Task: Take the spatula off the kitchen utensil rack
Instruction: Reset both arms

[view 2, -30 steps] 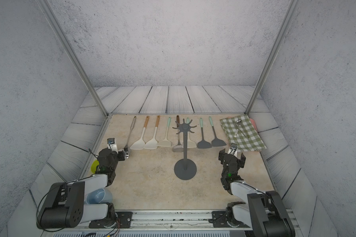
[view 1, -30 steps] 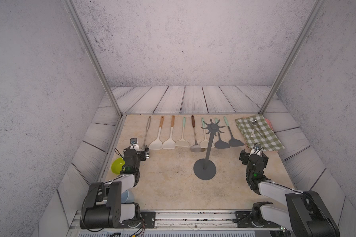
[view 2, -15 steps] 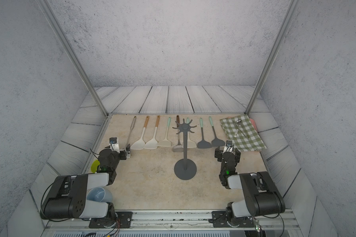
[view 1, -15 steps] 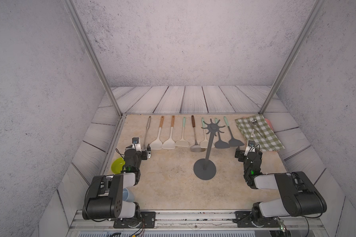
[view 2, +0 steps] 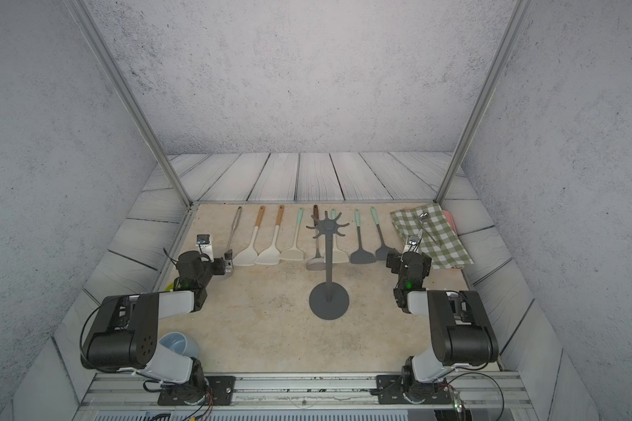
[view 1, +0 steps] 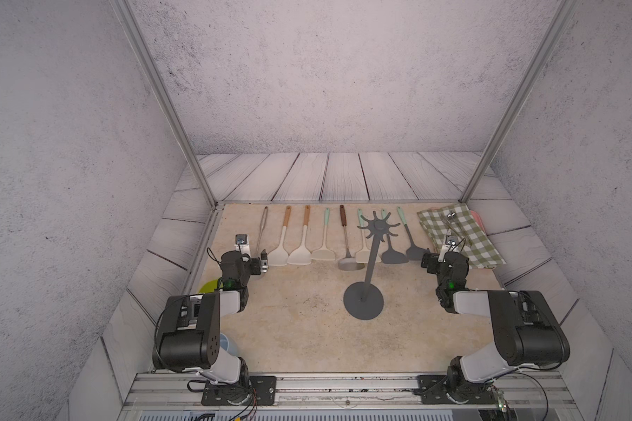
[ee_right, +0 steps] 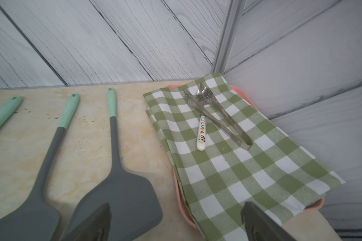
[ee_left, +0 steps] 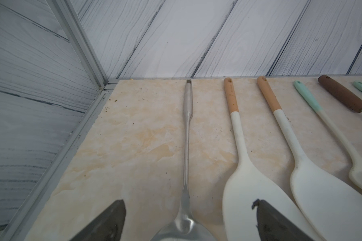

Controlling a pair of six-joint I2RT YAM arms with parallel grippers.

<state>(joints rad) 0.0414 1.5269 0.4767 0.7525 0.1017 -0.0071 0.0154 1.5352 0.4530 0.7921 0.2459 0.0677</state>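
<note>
Your rack stands bare on the surface, with nothing on its prongs. The spatulas all lie in a row behind it. Your left gripper and right gripper both gape empty, so the job looks finished.

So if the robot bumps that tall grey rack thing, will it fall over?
It might wobble: the kitchen utensil rack is a tall, thin pole with a spiky top. Its wide flat base probably steadies it against small nudges. A push near the top would likely tip it more easily than one low down. It looks stiff, not bendy.
</note>
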